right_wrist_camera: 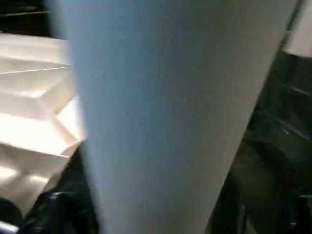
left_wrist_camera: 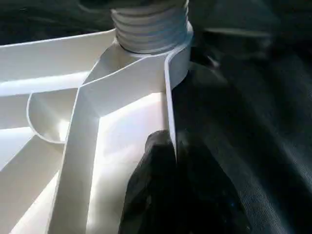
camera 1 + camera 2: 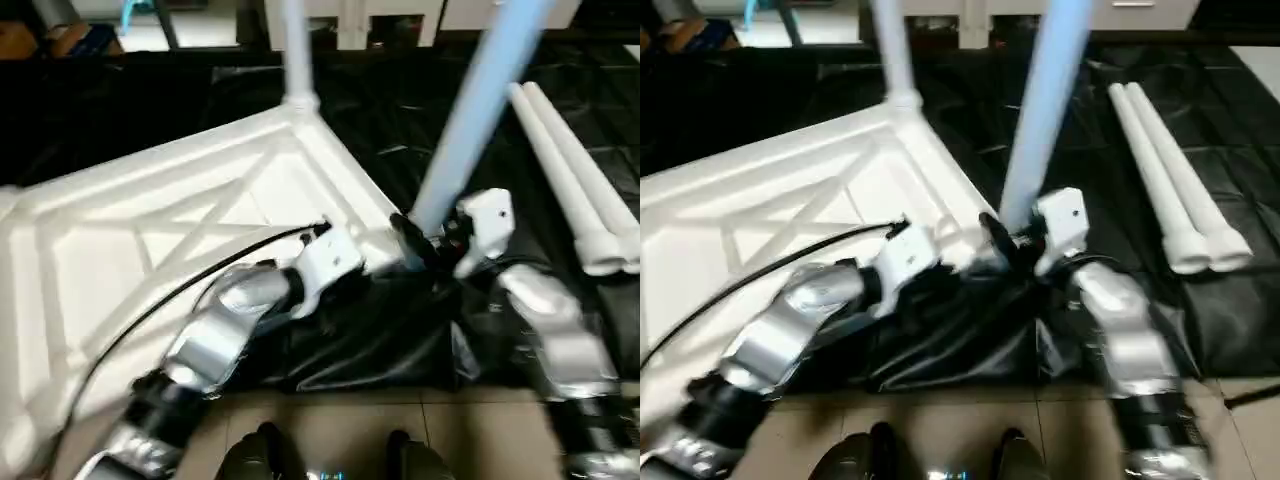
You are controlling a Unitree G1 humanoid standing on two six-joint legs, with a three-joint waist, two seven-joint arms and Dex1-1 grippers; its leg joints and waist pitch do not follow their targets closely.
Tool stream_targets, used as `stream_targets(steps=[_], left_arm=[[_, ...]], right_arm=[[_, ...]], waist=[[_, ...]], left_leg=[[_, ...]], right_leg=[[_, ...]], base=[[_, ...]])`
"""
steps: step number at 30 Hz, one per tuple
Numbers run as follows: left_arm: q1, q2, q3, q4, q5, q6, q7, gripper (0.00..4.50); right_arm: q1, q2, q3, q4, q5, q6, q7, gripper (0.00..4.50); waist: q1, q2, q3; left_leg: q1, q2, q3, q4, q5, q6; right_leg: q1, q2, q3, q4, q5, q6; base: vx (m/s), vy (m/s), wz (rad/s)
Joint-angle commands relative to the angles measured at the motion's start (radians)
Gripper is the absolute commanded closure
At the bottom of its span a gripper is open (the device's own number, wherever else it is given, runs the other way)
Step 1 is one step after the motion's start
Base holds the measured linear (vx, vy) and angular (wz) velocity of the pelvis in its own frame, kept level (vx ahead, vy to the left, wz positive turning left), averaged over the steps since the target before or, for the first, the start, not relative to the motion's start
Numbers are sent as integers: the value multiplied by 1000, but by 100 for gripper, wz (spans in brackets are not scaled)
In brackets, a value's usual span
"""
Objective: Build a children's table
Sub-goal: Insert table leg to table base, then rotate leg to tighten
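White leg (image 3: 470, 120) top cut off; left hand (image 2: 170, 195) pinches tabletop rim (image 2: 170, 97).

1. Both forearms (image 3: 225, 330) are silver, rounded shells with black joints nearer the body.
2. White blocky wrist housings (image 3: 328, 258) carry black fingers (image 2: 165, 195).
3. A thin black cable (image 3: 190, 275) runs along the left arm.

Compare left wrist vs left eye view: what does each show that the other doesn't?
Left wrist: the leg's threaded end seated in the corner socket, left gripper clamped on the rim. Left eye: two spare legs lying on the black sheet, another leg standing at the far corner, right gripper by the near leg. Both: table top's ribbed underside.
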Motion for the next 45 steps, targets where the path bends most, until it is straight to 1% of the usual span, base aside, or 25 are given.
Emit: stream_targets(steps=[1,2,3,4,5,6,8,10,11,13,14,16,17,18,21,28,34,37,38,39,40,42,43,44,45], left_arm=[[44,47,-47,-41,-50,-40,-107,450],[48,55,-45,-45,-54,-42,-114,450],[51,63,-43,-46,-57,-48,-121,450],[52,67,-41,-45,-56,-52,-124,450],[53,74,-39,-41,-55,-63,-130,450],[53,77,-38,-37,-54,-70,-133,450],[53,80,-36,-32,-54,-77,-136,450],[54,84,-35,-25,-51,-89,-138,450],[53,89,-37,-25,-54,-92,-137,450],[54,92,-37,-28,-57,-91,-136,450],[55,94,-37,-30,-58,-90,-137,450],[57,96,-36,-32,-59,-91,-139,450],[57,97,-36,-32,-58,-92,-139,450],[58,98,-36,-32,-58,-93,-140,450],[61,101,-35,-32,-59,-95,-143,450],[62,100,-40,-32,-58,-93,-147,450],[62,99,-45,-33,-59,-90,-147,450],[60,91,-50,-24,-46,-79,-129,450],[49,67,-52,-7,-28,-52,-90,450],[49,67,-52,-7,-28,-52,-90,450],[41,50,-51,3,-20,-42,-68,450],[9,-12,-45,32,-1,9,9,450],[7,-17,-44,34,0,14,15,450],[-28,-86,-31,61,16,101,98,450],[-43,-114,-25,72,21,142,132,450]], right_arm=[[23,-97,-63,-62,73,37,140,52],[27,-117,-69,-72,88,44,173,52],[31,-137,-75,-83,108,55,206,52],[34,-151,-80,-90,122,66,227,52],[37,-168,-84,-97,140,80,254,52],[39,-177,-86,-100,153,93,270,52],[40,-186,-87,-100,169,108,291,66],[42,-197,-86,-88,199,133,333,75],[44,-203,-83,-77,229,154,363,84],[46,-204,-78,-73,241,167,379,95],[51,-208,-68,-72,241,176,395,107],[59,-218,-57,-75,242,191,414,131],[62,-220,-55,-76,242,194,418,131],[65,-222,-56,-77,244,201,424,151],[70,-229,-56,-77,250,213,438,174],[73,-215,-64,-66,237,211,422,232],[79,-202,-61,-65,223,211,399,241],[76,-180,-56,-51,196,212,343,242],[61,-144,-47,-6,136,204,242,242],[61,-144,-47,-6,136,204,242,243],[51,-122,-46,21,111,204,188,244],[9,-41,-69,112,69,209,16,245],[6,-34,-72,119,67,210,2,247],[-41,45,-107,214,44,210,-166,247],[-60,74,-122,253,36,207,-233,249]], waist=[[-1,-20,-86],[5,-18,-91],[3,-20,-92],[4,-21,-93],[6,-21,-94],[7,-23,-97],[8,-22,-96],[8,-25,-95],[9,-24,-91],[8,-25,-86],[7,-30,-86],[7,-28,-84],[8,-29,-83],[7,-30,-84],[7,-31,-85],[7,-29,-89],[5,-28,-87],[4,-28,-86],[2,-27,-85],[-2,-27,-80],[-5,-28,-79],[-15,-27,-76],[-21,-26,-74],[-25,-27,-73],[-31,-26,-72]], left_leg=[[40,19,-1,-44,-209,118],[38,20,-1,-37,-143,143],[32,17,-2,-33,-98,166],[30,15,-1,-30,-89,174],[37,16,2,-27,-86,187],[35,16,2,-24,-75,201],[35,18,2,-23,-83,207],[36,19,2,-25,-112,198],[37,21,2,-28,-147,184],[37,22,1,-31,-201,156],[37,22,0,-33,-230,138],[38,22,-1,-35,-260,117],[37,22,-2,-36,-266,111],[38,22,-2,-37,-273,102],[36,21,-3,-37,-267,100],[34,19,-3,-32,-240,113],[33,19,-4,-33,-251,109],[32,18,-4,-34,-251,105],[33,19,-5,-36,-262,97],[32,17,-4,-38,-285,85],[31,16,-5,-41,-302,77],[33,15,-8,-44,-356,39],[30,12,-9,-46,-368,29],[28,9,-16,-51,-410,0],[31,8,-19,-52,-447,-23]], right_leg=[[40,11,4,-47,-122,-210],[46,13,3,-35,-22,-232],[49,16,1,-25,47,-256],[51,15,0,-23,64,-264],[49,15,2,-22,83,-281],[52,13,3,-18,96,-292],[53,10,2,-20,66,-297],[53,8,1,-24,7,-295],[51,6,2,-29,-50,-289],[48,3,3,-35,-135,-274],[47,2,4,-39,-184,-262],[43,1,5,-43,-243,-244],[43,1,5,-44,-255,-238],[41,1,6,-45,-266,-229],[41,1,6,-45,-267,-220],[41,3,5,-40,-228,-231],[41,3,5,-42,-243,-229],[39,4,5,-42,-243,-227],[38,3,4,-43,-264,-222],[34,4,5,-48,-296,-212],[35,4,4,-50,-323,-205],[30,3,4,-54,-389,-179],[26,4,3,-57,-408,-172],[31,4,-3,-59,-470,-148],[24,3,-3,-62,-505,-133]], base=[[69,-18,4],[76,-1,0],[73,6,-3],[73,6,-3],[53,11,-1],[0,0,0],[0,0,0],[0,0,0],[0,0,0],[0,0,0],[0,0,0],[0,0,0],[0,0,0],[0,0,0],[0,0,0],[0,0,0],[0,0,0],[0,0,0],[0,0,0],[0,0,0],[0,0,0],[0,0,0],[0,0,0],[0,0,0],[-54,14,-14]])
